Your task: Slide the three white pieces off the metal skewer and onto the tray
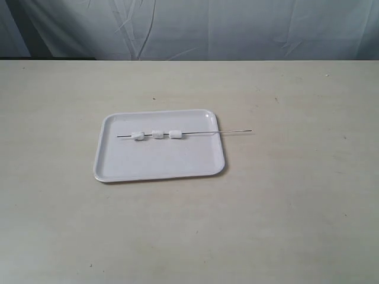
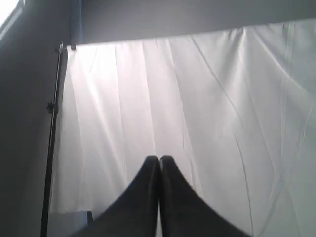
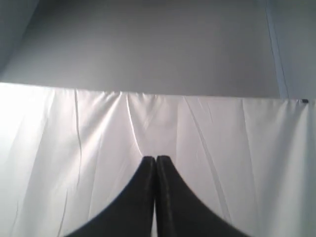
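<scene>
Progress is standing at the very start: none of the three white pieces [image 1: 157,134] is lying loose, and all of them are sitting threaded on the metal skewer [image 1: 207,132], so the whole of the sliding is waiting to be done. Neither arm is showing in the exterior view. The left hand [image 2: 159,165] is pointing up at a white cloth [image 2: 197,108], its dark fingers [image 2: 143,192] pressing together and carrying nothing. On the worktop [image 1: 296,207] the tray [image 1: 160,165] is lying flat, a little left of the middle, glossy white with rounded corners and a low rim. The skewer is lying across the tray's far half, running nearly level. Its left tip is resting inside the tray near the left rim, and its right end is poking out over the right rim above the worktop. The pieces are sitting along the left half of the rod, inside the tray, as small stubby white chunks with short gaps between them; whether they are touching the tray floor is too fine to tell. The uncovered right part of the rod is looking like the likeliest place to grip, since it is sticking out past the rim. The right hand [image 3: 156,165] is likewise facing the cloth, its fingers lying flat against each other and gripping nothing.
</scene>
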Controlling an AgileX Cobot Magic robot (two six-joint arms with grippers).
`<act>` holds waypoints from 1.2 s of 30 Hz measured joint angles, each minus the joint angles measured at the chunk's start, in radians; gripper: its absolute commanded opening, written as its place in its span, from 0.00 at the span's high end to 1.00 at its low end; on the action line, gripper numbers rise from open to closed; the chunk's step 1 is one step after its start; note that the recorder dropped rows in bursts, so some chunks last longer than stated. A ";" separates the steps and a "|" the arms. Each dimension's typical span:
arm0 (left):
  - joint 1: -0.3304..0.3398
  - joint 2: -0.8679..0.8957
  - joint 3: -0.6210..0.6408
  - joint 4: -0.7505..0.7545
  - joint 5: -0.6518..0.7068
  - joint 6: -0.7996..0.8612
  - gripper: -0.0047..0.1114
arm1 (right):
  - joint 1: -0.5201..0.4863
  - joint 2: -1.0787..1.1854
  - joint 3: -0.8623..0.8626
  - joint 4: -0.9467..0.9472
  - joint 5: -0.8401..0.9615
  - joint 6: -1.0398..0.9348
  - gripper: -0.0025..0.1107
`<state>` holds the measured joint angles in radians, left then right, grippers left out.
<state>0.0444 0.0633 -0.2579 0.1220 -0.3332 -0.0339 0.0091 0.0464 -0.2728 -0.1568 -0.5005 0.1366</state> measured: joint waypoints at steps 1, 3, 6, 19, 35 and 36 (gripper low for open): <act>0.000 0.032 -0.016 0.002 0.026 -0.002 0.96 | 0.000 0.028 -0.041 -0.005 0.050 0.000 0.98; 0.000 0.119 -0.075 0.004 0.076 -0.007 0.96 | 0.000 0.140 -0.135 -0.009 0.172 0.002 0.98; 0.000 0.295 -0.177 0.006 0.290 -0.027 0.96 | 0.000 0.389 -0.242 -0.015 0.337 0.002 0.98; -0.149 0.981 -0.241 0.014 0.486 0.071 0.96 | 0.210 1.251 -0.493 -0.040 0.832 -0.297 0.98; -0.326 1.396 -0.518 -0.094 0.736 0.439 0.96 | 0.351 1.576 -0.773 0.255 1.131 -0.950 0.97; -0.326 1.419 -0.535 -0.108 0.760 0.454 0.96 | 0.352 1.590 -0.784 0.265 1.143 -0.963 0.97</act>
<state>-0.2813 1.4824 -0.7928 0.0141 0.4268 0.4206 0.3615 1.6362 -1.0571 0.1081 0.6425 -0.8264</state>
